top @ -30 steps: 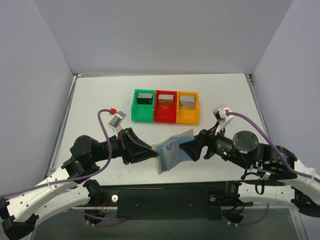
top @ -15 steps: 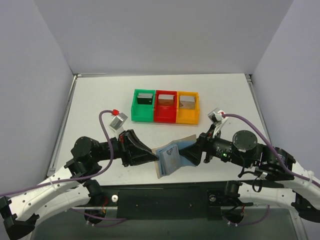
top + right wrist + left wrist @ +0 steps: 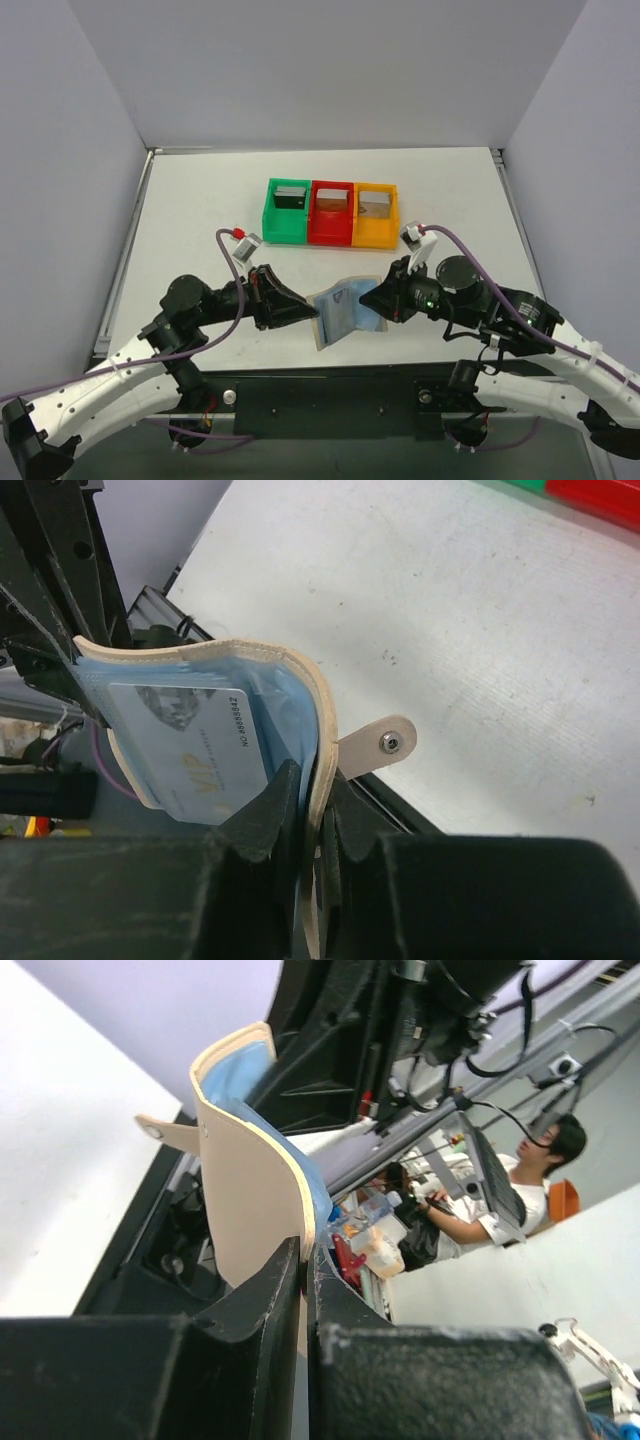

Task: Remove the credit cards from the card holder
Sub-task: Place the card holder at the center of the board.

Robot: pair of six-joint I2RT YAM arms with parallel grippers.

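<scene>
The right claw [image 3: 312, 780] was clamped on one flap of the wallet [image 3: 285, 695], the left claw [image 3: 303, 1255] on the other — best held spread (not creased), I'd judge, so the card [image 3: 180, 745] could slide free.

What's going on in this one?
Both arms have the card holder between them. The left hand is clamped on one edge and the right hand on the other, so that it is spread open. A pale card sits in a blue pocket, not yet pulled out. The coloured bins stand behind.
</scene>
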